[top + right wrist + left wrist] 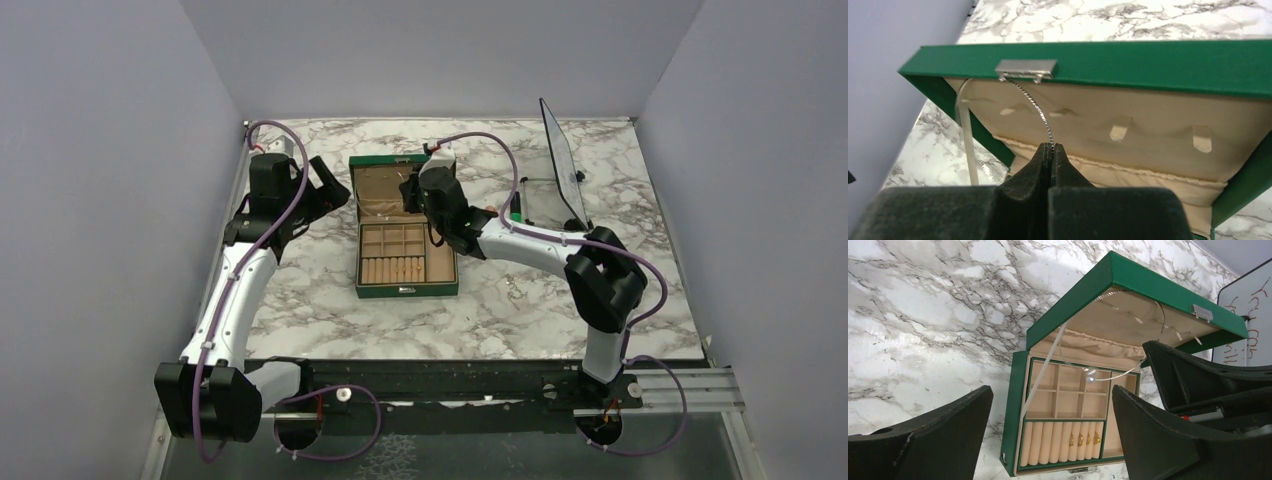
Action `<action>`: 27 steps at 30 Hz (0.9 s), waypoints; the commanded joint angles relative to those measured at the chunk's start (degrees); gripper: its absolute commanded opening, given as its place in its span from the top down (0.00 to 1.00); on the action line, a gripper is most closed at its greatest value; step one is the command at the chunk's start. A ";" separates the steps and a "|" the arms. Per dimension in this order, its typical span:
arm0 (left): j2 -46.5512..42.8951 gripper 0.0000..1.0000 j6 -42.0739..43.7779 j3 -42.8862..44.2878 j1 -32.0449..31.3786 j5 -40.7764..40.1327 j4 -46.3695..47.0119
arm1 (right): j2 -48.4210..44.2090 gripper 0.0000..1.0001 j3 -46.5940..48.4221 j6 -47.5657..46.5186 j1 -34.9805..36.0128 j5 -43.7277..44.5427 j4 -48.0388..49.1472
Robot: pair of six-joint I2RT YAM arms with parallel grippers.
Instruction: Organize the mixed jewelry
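Note:
The green box (407, 291) stands open mid-table, lid (1098, 62) up. My right gripper (1051, 146) is shut on the thin silvery chain (1040, 107), which arcs up to the lid's metal clasp (1026, 68). It hovers in front of the lid's lining (410, 190). In the left wrist view the chain (1115, 375) hangs across the lid and over the tray compartments. Several gold rings (1084, 439) sit in the ring rolls. My left gripper (1052, 390) is open and empty, left of the lid (335, 185).
A small whiteboard on a stand (560, 160) with red writing (1248, 325) stands at the back right. A green-and-black marker (515, 212) lies beside it. Grey walls close in the marble table (500, 320) on three sides.

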 commanded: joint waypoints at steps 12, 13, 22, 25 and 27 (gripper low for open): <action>-0.01 0.10 0.83 -1.86 0.78 2.75 0.64 | 0.41 0.99 0.27 2.50 0.44 5.27 -0.45; -0.08 0.10 0.81 -1.98 0.78 2.78 0.64 | 0.16 0.99 0.10 2.52 0.47 5.78 -0.44; 0.14 0.10 0.22 -2.61 0.87 3.61 1.19 | -1.70 0.99 -0.59 4.64 0.45 8.73 -3.46; 0.26 0.11 -0.02 -2.75 0.87 4.07 1.47 | -2.34 0.99 -1.40 4.90 0.46 8.68 -3.08; 0.28 0.11 -0.07 -2.79 0.85 4.09 1.51 | -3.07 0.99 -2.19 4.90 0.46 8.37 -2.26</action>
